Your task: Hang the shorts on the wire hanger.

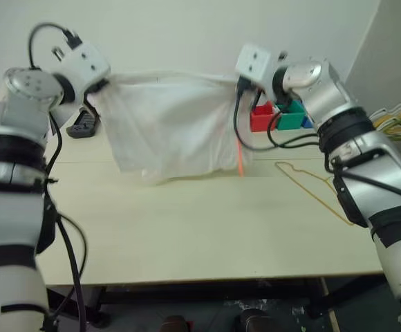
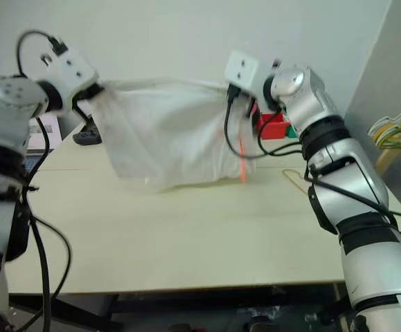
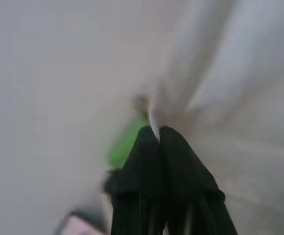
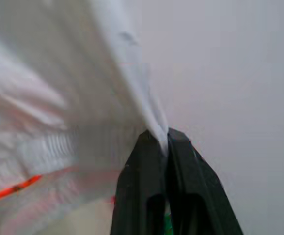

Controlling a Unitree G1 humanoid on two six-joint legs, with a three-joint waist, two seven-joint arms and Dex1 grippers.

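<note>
Both grippers pinched the shorts (image 1: pixel 166 128) at the top corners, left gripper (image 3: pixel 158 135) and right gripper (image 4: pixel 163 138) clamped tight on fabric, spreading them above the table (image 1: pixel 187 221) (hem just clear of it). The hanger (image 1: pixel 316 188) lay flat at the right.

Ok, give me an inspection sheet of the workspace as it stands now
Surface: pale wooden table, mostly bare.
Job's things: shorts stretched in the air, hem near the tabletop; wire hanger flat on the table, to the right.
Clutter: red bin, green bin, dark object at the back.
Hands: left hand and right hand each shut on a top corner.
Cables: black cables along both arms.
Surroundings: bunched hangers at the right.
</note>
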